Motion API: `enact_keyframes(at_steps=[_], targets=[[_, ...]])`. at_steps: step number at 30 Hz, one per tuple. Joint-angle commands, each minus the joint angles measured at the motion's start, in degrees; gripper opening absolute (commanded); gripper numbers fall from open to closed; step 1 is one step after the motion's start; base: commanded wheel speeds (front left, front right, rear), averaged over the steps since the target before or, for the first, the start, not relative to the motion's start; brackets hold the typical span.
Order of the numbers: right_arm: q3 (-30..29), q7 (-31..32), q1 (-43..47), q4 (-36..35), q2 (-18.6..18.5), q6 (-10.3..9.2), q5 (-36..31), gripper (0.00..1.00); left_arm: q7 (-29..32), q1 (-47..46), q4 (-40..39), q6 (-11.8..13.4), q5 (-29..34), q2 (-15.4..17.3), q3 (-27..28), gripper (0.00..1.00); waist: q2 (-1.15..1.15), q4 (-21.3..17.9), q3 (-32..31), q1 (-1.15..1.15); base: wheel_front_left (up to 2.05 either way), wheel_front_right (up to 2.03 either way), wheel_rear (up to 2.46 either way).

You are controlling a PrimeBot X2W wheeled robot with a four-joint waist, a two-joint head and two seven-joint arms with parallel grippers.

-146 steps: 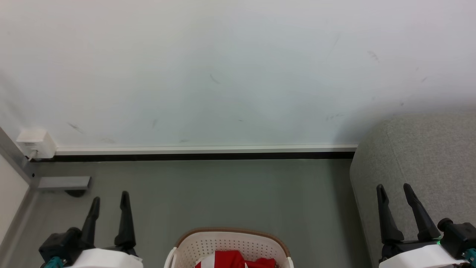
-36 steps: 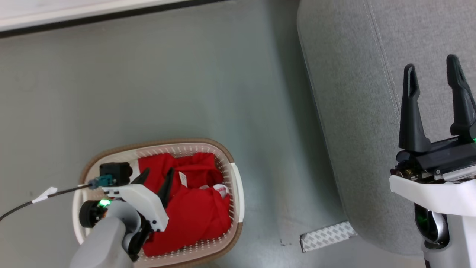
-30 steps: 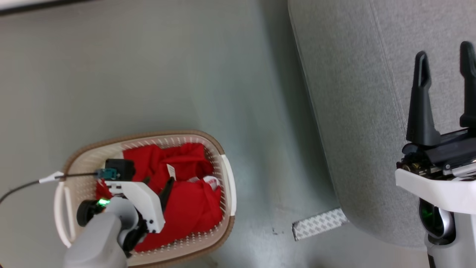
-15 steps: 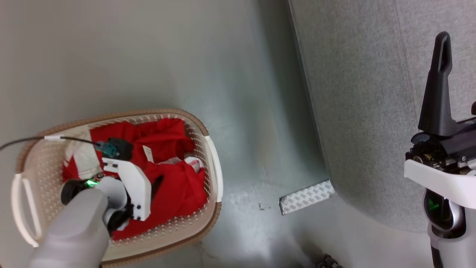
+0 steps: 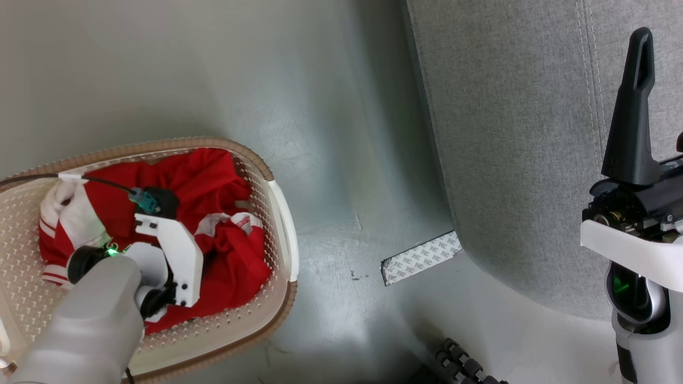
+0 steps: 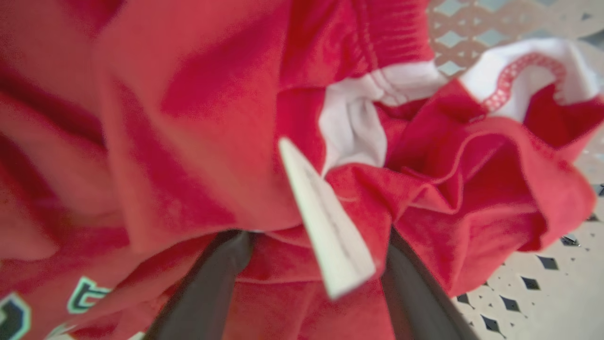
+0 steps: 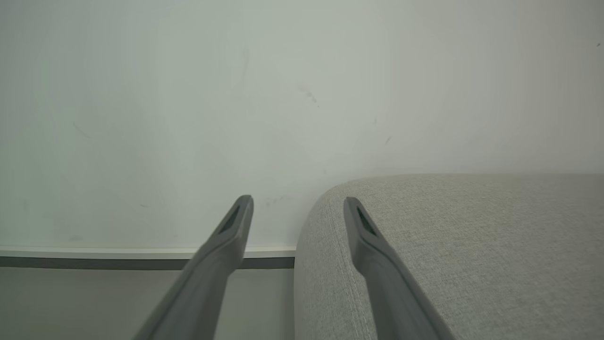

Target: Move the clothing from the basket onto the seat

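The red jersey lies crumpled in the cream perforated basket at the lower left of the head view. My left gripper reaches down into it. In the left wrist view the left gripper stands open, its two dark fingers spread wide and their tips buried under folds of the jersey. A white tag hangs between them, and navy numerals peek out at the lower left. My right gripper is open and empty above the edge of the grey sofa, one finger upright over the sofa.
Grey floor separates the basket from the sofa. A patterned white strip lies on the floor at the sofa's corner, and a black ribbed part shows at the bottom edge. A thin cable runs over the basket. Behind the sofa stands a pale wall with a baseboard.
The head camera has tilted down and shifted. My left gripper has sunk deeper into the jersey, so its fingers are now covered by the wrist and cloth. The right arm has moved and come down a little.
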Motion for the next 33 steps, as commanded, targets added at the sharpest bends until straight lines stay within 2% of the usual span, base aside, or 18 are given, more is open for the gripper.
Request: enact_keyframes(at_steps=[1,2,3,4,5,15,25,33], targets=[[-0.1,0.0,-0.8,0.1,0.2,-0.12,0.2,1.00,-0.7,-0.5,0.6,0.1,-1.1,0.0,-0.4,1.00,0.00,-0.2,0.1,-0.01,0.00,0.00,0.00],[-0.1,0.0,-0.7,0.2,0.2,-0.12,0.2,1.00,-0.9,-0.7,0.9,0.1,-1.4,0.0,-0.8,0.84,0.00,-0.2,0.1,-0.01,0.00,0.00,0.00],[-0.1,0.0,-0.7,0.3,0.2,-0.12,0.1,1.00,-1.3,-0.8,1.2,0.1,-1.8,-0.1,-1.2,0.45,0.00,-0.2,0.0,-0.01,0.00,0.00,0.00],[-0.2,0.0,-0.8,0.4,0.2,-0.12,0.1,1.00,-2.0,-1.0,1.3,0.1,-2.1,-0.1,-1.5,0.13,0.00,-0.2,-0.1,-0.01,0.00,0.00,0.00],[-0.3,0.0,-0.8,0.5,0.2,-0.12,0.0,1.00,-2.4,-1.0,1.5,0.1,-2.2,-0.3,-1.8,0.00,0.00,-0.2,-0.2,-0.01,0.00,0.00,0.00],[-0.7,0.0,-0.7,1.5,0.2,-0.12,-1.2,1.00,-6.6,0.3,3.0,0.1,-5.7,-1.7,-5.4,0.00,0.00,1.1,-4.4,-0.01,0.00,0.00,0.00],[-2.5,0.0,2.3,3.8,0.1,-0.12,-5.4,1.00,-13.6,4.9,0.4,0.1,-11.0,-6.2,-9.1,0.00,0.00,6.3,-17.6,-0.01,0.00,0.00,0.00],[-2.6,0.0,5.5,6.4,0.0,-0.12,-7.0,1.00,-18.8,8.8,-2.1,0.1,-14.4,-7.4,-12.6,0.00,0.00,9.9,-28.1,-0.01,0.00,0.00,0.00]])
